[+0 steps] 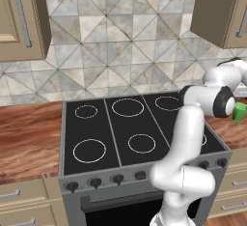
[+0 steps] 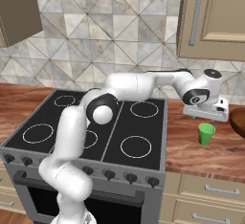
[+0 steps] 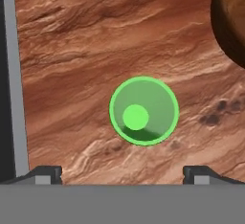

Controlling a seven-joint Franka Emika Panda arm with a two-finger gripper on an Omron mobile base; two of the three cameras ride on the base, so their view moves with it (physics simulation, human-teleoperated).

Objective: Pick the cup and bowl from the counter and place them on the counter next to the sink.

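While fingers (image 3: 122, 173) hover spread above the cup (image 3: 144, 111), bowl (image 3: 230, 22) edge beside, stovetop (image 2: 95, 127) in base views

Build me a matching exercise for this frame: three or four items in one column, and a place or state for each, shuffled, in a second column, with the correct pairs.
Items:
1. small bright green cup
2. round dark brown wood-look bowl
3. gripper, with its dark fingers
4. black stovetop with white rings

Places or states:
A. set between two stretches of the reddish-brown wood-grain counter
B. open, above the counter
C. upright on the counter, directly beneath the hand
D. cut off at the picture edge, beside the cup

Pairs: 1-C, 2-D, 3-B, 4-A
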